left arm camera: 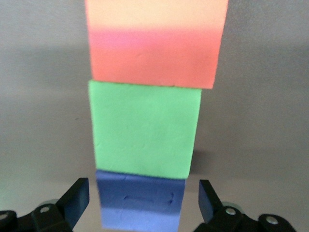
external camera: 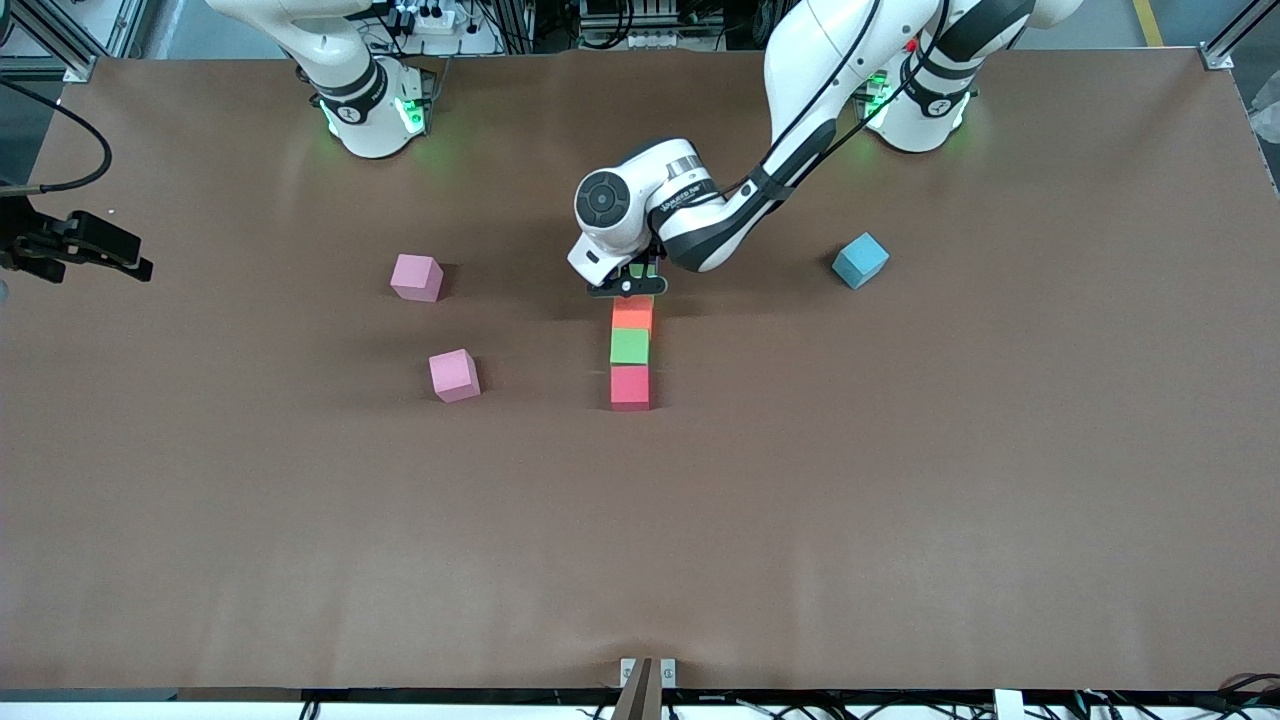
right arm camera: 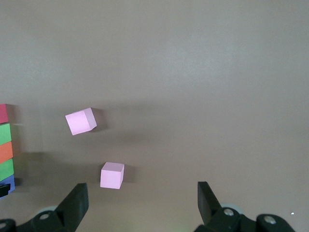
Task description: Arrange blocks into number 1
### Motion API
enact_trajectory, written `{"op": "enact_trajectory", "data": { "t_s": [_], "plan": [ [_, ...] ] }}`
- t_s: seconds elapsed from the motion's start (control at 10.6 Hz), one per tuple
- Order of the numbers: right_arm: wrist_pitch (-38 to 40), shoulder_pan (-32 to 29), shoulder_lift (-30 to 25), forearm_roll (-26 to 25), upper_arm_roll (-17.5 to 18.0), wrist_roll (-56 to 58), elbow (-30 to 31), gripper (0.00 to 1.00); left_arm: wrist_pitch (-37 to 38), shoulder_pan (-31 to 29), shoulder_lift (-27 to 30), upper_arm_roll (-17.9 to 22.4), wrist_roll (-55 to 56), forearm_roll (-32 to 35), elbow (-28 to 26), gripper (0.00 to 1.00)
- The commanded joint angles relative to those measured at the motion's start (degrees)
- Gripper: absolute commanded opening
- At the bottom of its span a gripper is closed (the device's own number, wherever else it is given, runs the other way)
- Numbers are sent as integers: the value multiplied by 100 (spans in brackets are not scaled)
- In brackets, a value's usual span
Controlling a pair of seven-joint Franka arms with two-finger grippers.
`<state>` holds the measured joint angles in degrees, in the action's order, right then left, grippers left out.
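Over the purple block point(left arm camera: 141, 203), left gripper point(left arm camera: 143, 200) hangs open.

white arms point(external camera: 800, 90), black joints; black fingers point(left arm camera: 72, 198)

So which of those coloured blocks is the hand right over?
The purple block, at the end of the row toward the robots, sits between the left hand's open fingers; the others lie nearer the camera.
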<state>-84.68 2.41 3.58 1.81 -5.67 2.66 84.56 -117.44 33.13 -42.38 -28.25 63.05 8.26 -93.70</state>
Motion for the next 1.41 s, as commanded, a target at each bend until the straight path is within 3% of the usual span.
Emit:
{"op": "enact_trajectory", "data": {
  "t_s": [0.0,0.19,0.66,1.04,1.32],
  "plan": [
    [100,-101,73,-102,84,42,-159,100,606,71,641,30,234,141,-43,100],
    [100,-109,73,-102,84,42,-159,100,792,-87,1115,65,356,141,-26,100],
    [100,-66,73,-102,84,-10,-168,100,845,-1912,2250,91,-11,255,0,100],
    [100,-57,73,-102,84,-19,-168,100,845,-3003,2357,83,-1072,484,263,100],
    [100,-118,73,-76,101,-11,-168,100,1168,-3470,2620,74,-1943,458,273,100]
  ]
}}
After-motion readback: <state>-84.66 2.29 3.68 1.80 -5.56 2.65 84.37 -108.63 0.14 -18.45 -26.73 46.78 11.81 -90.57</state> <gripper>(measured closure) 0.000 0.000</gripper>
